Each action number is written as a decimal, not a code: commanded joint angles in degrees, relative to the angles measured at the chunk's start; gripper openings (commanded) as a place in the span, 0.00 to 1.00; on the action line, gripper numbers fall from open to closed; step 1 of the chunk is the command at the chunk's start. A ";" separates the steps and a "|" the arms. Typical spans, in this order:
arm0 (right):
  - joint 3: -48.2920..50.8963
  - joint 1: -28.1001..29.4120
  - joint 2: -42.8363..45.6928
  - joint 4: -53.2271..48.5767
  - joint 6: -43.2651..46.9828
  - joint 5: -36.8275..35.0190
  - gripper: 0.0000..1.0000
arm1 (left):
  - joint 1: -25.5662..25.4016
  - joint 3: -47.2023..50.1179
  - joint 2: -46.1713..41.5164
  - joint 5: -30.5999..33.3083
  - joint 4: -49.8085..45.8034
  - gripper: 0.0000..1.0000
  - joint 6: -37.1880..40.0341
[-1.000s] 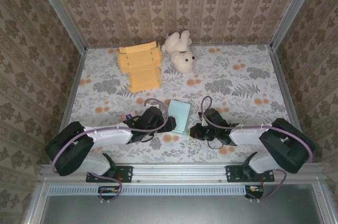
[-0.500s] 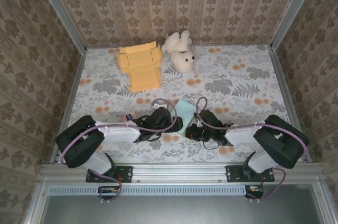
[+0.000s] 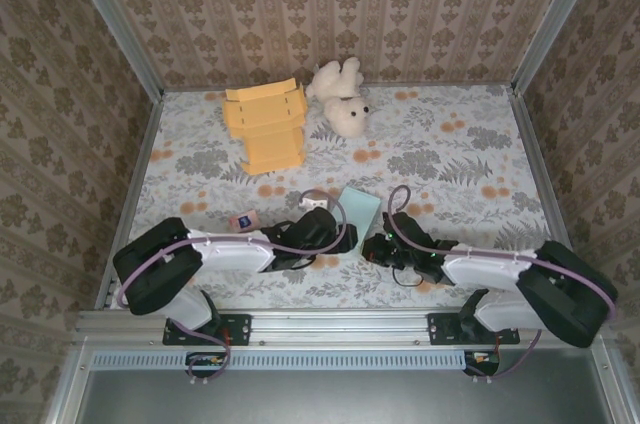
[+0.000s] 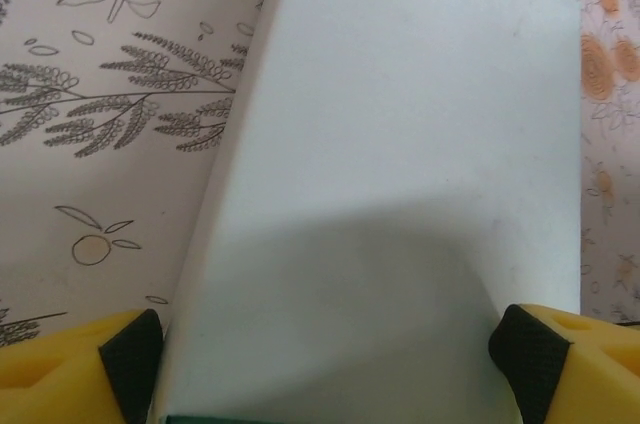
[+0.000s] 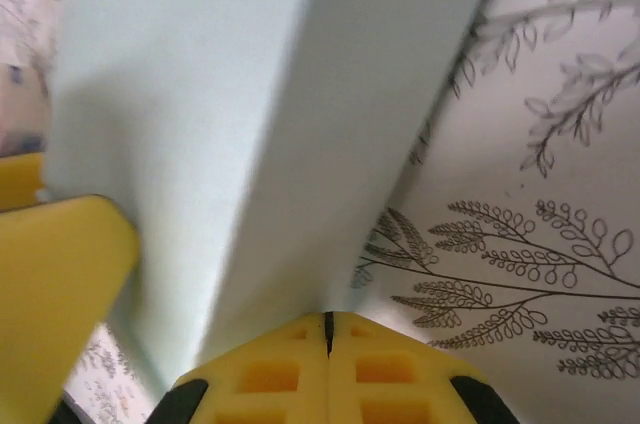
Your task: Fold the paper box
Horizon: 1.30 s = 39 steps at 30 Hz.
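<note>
Counted one box [image 3: 360, 210], pale green and closed up, lying askew on the table [image 3: 470, 159] just ahead of the two arms, between their grippers. From the left wrist, saw its plain top and one long side wall, both unmarked.

Found the left gripper [image 4: 328, 369] spread wide across the box's near end, one black pad [image 4: 128, 356] at each long side, two pads in all, clamped on the box across its width.

Found the right gripper [image 5: 327, 329] pinched fully together on nothing, its two yellow fingers meeting at a thin seam, tips low by the table and just beside the box's side wall. Could not make out contact there. In the same wrist view, noted one yellow finger [image 5: 60, 284] of the left gripper by the box's other side.

Further out, spotted one small card [image 3: 243, 220] flat on the table, left of the left gripper and apart from it.

Toward the back wall, counted one yellow cardboard cutout [image 3: 265, 129], unfolded and flat, and one cream teddy bear [image 3: 340, 99] sprawled just beside it on the right, both well apart from the box.

Noted a print of leaves and orange blossoms over the whole table.
</note>
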<state>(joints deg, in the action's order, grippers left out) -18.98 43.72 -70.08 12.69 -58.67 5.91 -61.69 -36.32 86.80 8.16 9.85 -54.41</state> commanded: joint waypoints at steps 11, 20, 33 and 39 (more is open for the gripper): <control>-6.16 -0.90 24.89 -22.81 20.05 -31.94 0.45 | 4.93 4.86 -16.77 4.56 -9.49 0.94 -0.83; -12.29 -12.86 7.50 -5.83 28.17 -16.19 0.79 | -4.31 6.08 -14.73 7.84 -7.05 0.91 -9.36; -28.00 -14.36 -17.04 -7.27 34.81 -2.83 0.84 | -7.30 3.23 -8.99 7.22 -3.93 0.88 -13.01; -28.17 -15.04 -19.13 -6.97 34.92 0.02 0.84 | -7.39 2.14 -4.67 4.35 0.11 0.83 -13.58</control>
<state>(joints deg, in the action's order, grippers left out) -45.58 29.17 -88.29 6.04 -25.17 2.90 -68.60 -32.05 81.08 13.82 7.25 -66.67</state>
